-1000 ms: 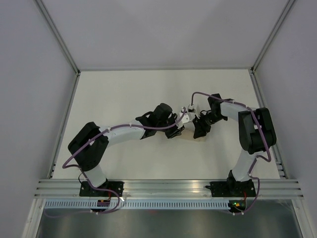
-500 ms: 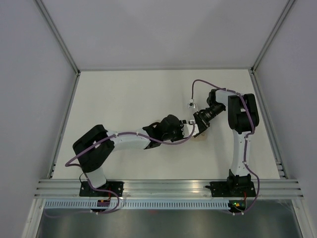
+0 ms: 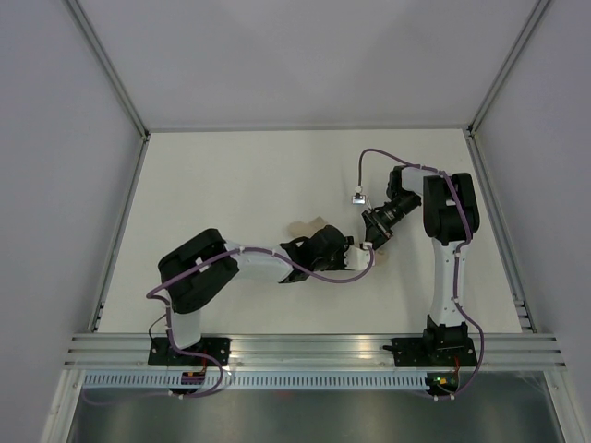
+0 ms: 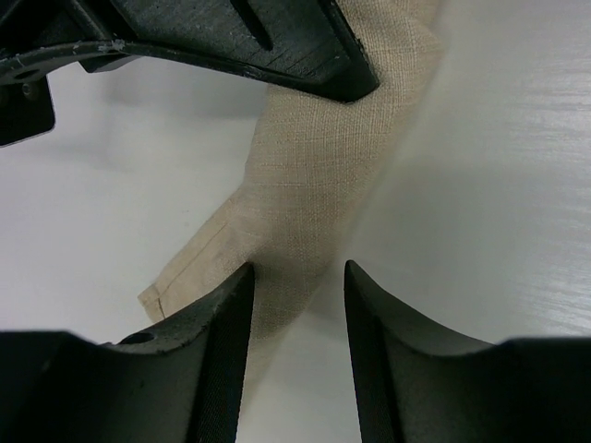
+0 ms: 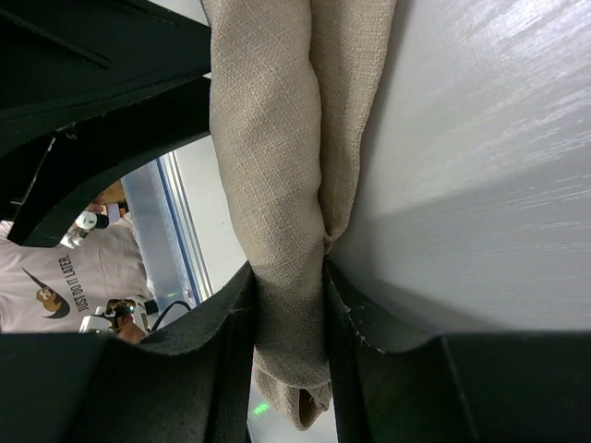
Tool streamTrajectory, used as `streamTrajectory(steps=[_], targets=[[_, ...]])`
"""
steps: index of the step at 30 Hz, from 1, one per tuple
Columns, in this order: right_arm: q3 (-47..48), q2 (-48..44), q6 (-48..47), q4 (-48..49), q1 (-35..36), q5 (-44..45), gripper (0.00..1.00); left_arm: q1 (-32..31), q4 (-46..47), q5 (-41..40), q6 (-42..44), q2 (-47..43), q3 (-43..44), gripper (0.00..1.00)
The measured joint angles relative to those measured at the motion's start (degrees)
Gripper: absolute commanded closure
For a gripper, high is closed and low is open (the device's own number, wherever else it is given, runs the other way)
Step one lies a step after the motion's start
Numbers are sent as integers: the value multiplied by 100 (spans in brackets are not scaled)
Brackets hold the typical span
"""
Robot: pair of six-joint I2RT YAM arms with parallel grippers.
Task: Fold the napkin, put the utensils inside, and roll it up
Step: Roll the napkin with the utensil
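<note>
**Napkin position.** The napkin (image 3: pixel 307 228) lies rolled into a narrow bundle on the table (image 3: pixel 231 175), right of centre, between the two wrists. In the top view its long axis runs roughly left to right, dropping slightly toward the near side at its right end. The left wrist covers its middle, so only a beige patch at each end shows.

**Left gripper (image 4: pixel 295 269).** Jaws apart, straddling the bundle without pinching it. In the left wrist view the cloth runs diagonally from lower left to upper right. A stitched hem corner (image 4: pixel 189 268) lies flat on the table just beside the left finger (image 4: pixel 217 351).

**Right gripper (image 5: pixel 286 277).** Jaws clamped on the napkin. In its wrist view the roll runs lengthwise between the fingers and narrows where they squeeze it. One end sticks out past the fingertips.

**Clearances.** The two grippers meet nose to nose, very close together. The bundle is well apart from the far and left table edges, and nearer the right edge.
</note>
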Motion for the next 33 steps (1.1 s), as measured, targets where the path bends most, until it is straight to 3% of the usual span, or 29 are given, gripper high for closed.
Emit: streamTrajectory(steps=[15,25,31,33], targets=[[72,63,4,-90,-22,35,62,-105,404,-501,678,389,142,49],[96,70,4,-107,-22,68,62,-168,671,-741,935,503,122,40],[96,70,4,-107,-22,74,62,-166,774,-833,1012,581,162,44],[96,70,4,-109,-22,74,61,-160,695,-824,1014,612,227,51]])
